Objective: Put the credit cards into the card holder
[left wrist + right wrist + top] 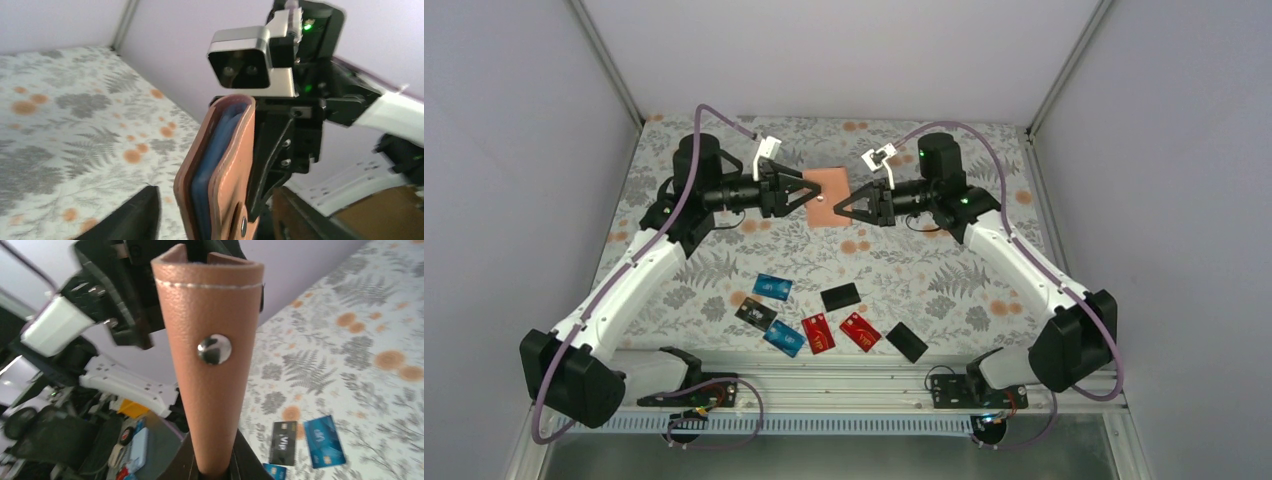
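Card holder (829, 196): held clear of the counter (944, 280), on edge, between the two arms. Right end effector (840, 210): closed on the card holder's lower end; in the right wrist view the tan leather rises from between its fingers, with the stud (214, 349) facing the camera. Left end effector (814, 191): at the opposite side of the card holder, jaws parted. In the left wrist view, one dark finger (135, 215) stands apart from the leather. A blue layer shows between the card holder's leaves; whether card or lining cannot be told. Credit cards (818, 333): seven lie flat on the counter, well apart from the card holder on its arm-base side: two blue, two red, three black. No end effector touches them.
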Robot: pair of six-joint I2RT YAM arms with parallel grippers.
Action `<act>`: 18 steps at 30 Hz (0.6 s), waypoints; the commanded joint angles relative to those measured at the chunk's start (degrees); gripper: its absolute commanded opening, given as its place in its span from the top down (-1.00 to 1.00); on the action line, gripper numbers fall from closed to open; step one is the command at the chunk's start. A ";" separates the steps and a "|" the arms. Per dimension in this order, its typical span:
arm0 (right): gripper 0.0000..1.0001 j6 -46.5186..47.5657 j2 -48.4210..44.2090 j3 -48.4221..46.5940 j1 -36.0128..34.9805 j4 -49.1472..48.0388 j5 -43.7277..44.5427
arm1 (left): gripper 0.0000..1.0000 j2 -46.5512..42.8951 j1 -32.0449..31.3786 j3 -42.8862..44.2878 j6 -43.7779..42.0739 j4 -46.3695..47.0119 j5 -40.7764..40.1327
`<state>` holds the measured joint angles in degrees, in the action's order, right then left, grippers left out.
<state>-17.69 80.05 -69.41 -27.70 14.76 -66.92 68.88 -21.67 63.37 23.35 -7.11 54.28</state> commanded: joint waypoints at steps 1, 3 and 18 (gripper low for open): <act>0.92 0.44 -0.57 -3.44 -0.50 6.03 10.26 | -0.41 -0.26 -0.36 2.69 -4.04 -7.36 -11.81; 0.92 0.02 0.54 -4.35 -0.55 9.05 16.00 | -0.68 -0.79 -0.97 2.85 -5.23 -9.41 -16.74; 0.92 -3.72 4.63 -4.91 -2.99 12.37 24.95 | -0.85 3.76 -14.50 5.45 -7.70 -18.07 -50.68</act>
<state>-20.51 84.05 -72.77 -29.41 26.57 -43.66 69.87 -33.52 66.08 16.86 -22.57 13.39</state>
